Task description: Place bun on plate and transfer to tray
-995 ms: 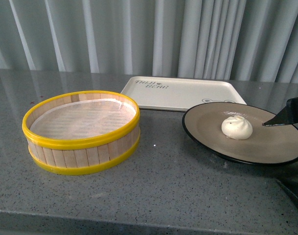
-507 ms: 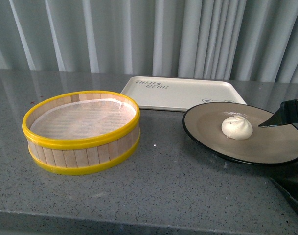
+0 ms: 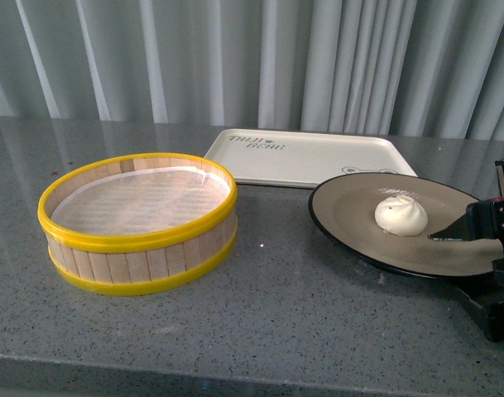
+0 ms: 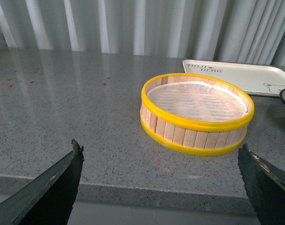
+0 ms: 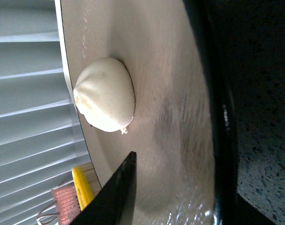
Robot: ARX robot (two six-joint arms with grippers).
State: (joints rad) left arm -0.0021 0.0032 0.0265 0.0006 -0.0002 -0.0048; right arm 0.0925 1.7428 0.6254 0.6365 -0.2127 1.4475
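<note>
The white pleated bun (image 3: 400, 214) sits on the taupe plate (image 3: 351, 223) with a black rim, at the right of the table. My right gripper (image 3: 463, 275) is open at the plate's near right edge. One finger (image 3: 450, 231) hovers over the plate's inside and the other lies outside, below the rim. In the right wrist view the bun (image 5: 105, 93) lies beyond the fingertip (image 5: 128, 164), apart from it, and the plate's rim (image 5: 217, 117) runs between the jaws of the right gripper (image 5: 189, 187). The cream tray (image 3: 309, 157) lies behind the plate. My left gripper (image 4: 158, 146) is open and empty.
A yellow-rimmed wooden steamer basket (image 3: 136, 219) stands at the left, with nothing in it; it also shows in the left wrist view (image 4: 196, 112). The table's front edge runs just under the left gripper. A grey curtain hangs behind the table.
My right gripper has moved left, further in over the plate's right edge, and its fingers have drawn closer together about the rim. The bun and the plate have not moved.
</note>
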